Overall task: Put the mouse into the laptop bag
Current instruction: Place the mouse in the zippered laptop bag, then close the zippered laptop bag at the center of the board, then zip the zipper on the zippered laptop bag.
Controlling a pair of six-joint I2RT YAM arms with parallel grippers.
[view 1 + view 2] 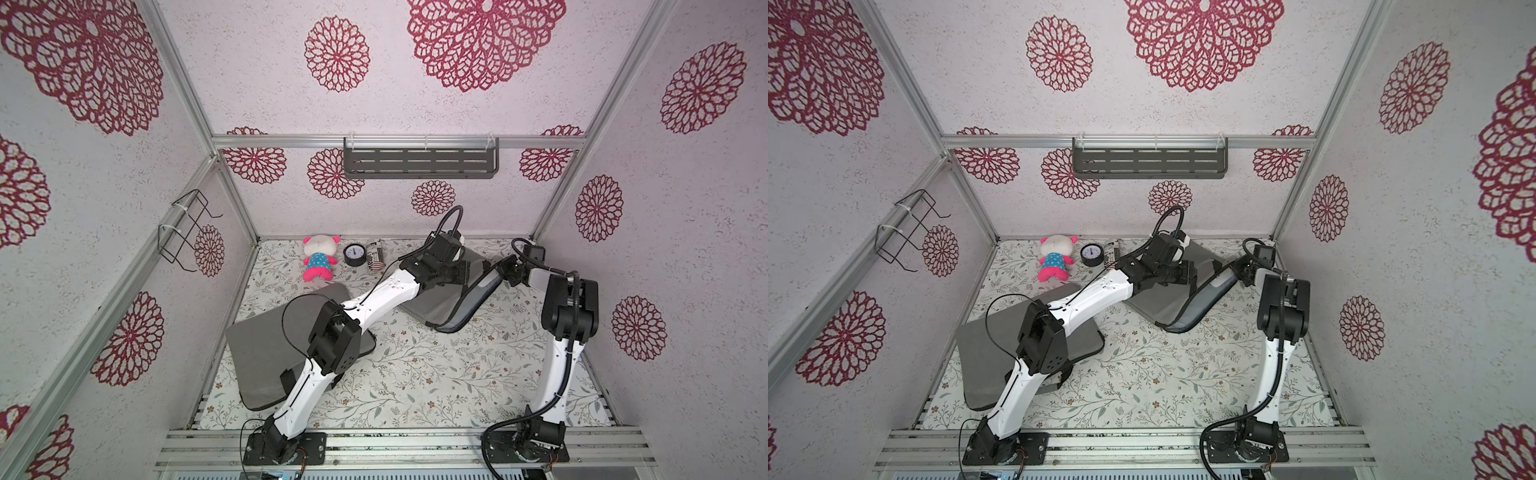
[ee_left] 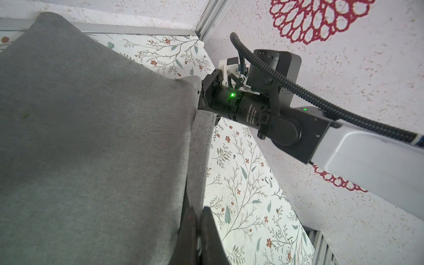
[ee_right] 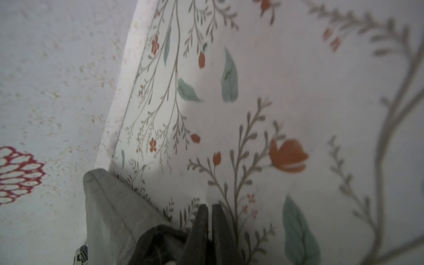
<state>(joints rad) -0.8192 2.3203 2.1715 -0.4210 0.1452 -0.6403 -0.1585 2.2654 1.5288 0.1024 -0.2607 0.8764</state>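
Left wrist view — left fingers (image 2: 212, 234) clenched on laptop bag (image 2: 91, 137) edge — right fingers (image 3: 199, 229) pinched together.

laptop bag (image 1: 440, 308) — grey fabric, tilted, one edge lifted | back right of table (image 1: 415, 374) | right edge gaping — pale lining showing

Left arm (image 1: 390, 295) hides part of laptop bag (image 1: 440, 309)

Laptop bag (image 1: 440, 305) grey; tabletop (image 1: 436, 374) white, leafy floral print; walls (image 1: 415, 104) red rosettes; plush toy (image 1: 318, 257) pink.
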